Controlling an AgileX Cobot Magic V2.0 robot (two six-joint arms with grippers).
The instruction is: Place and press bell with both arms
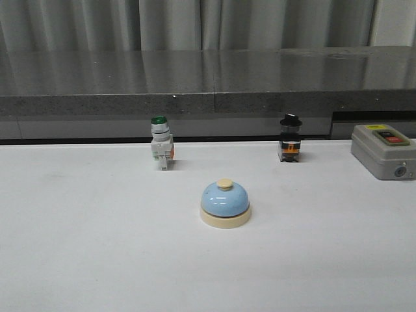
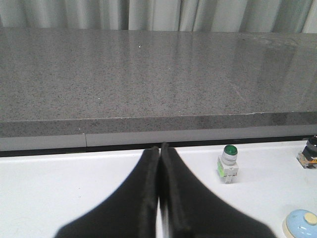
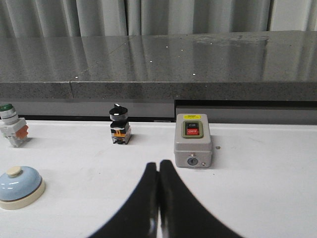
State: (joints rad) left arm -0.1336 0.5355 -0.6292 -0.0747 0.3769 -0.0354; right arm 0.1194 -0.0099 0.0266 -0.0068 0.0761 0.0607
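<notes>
My left gripper [image 2: 159,148] and right gripper [image 3: 158,163] are each closed on nothing, apart from each other, above the white table [image 1: 97,247]; the bell [image 1: 225,203] sits centrally, grey ledge [image 1: 208,78] and curtains [image 1: 195,23] beyond.

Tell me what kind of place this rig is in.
Probably a lab test bench: a plain white tabletop with loose control parts laid out, a green-capped white push-button switch and a grey box with a red button, against a grey stone-like ledge and curtains.

Upright light-blue bell [image 1: 225,203], mid-table

bell [image 1: 225,203] on table [image 1: 78,247], before switches [image 1: 162,151]
</notes>
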